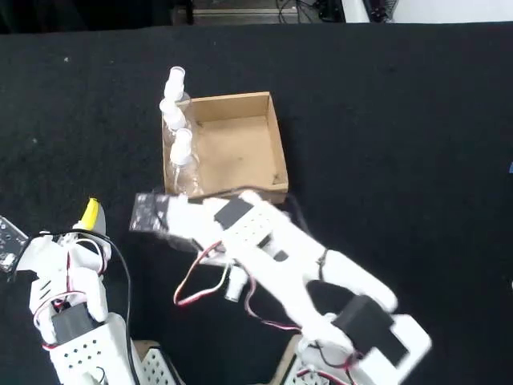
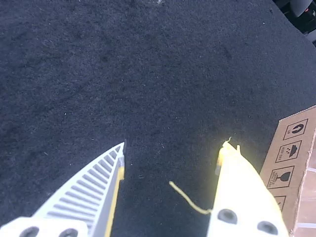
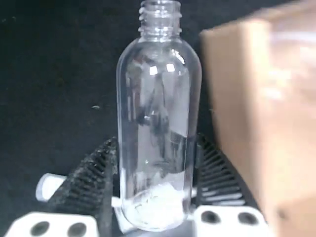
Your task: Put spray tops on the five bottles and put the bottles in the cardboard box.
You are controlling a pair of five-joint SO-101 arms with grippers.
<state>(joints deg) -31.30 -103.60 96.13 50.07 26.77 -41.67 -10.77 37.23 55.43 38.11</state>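
The left end effector point(image 2: 175, 148) hangs wide open and empty over the black table point(image 1: 401, 120). Farther on, the right end effector point(image 3: 155, 148) is closed around a clear bottle point(image 3: 158, 84) without a top, just beside the cardboard box point(image 1: 279, 152). Three bottles with spray tops point(image 1: 172, 112) stand inside the box along one side wall.

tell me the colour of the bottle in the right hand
The bottle is clear, see-through; best in the right wrist view.
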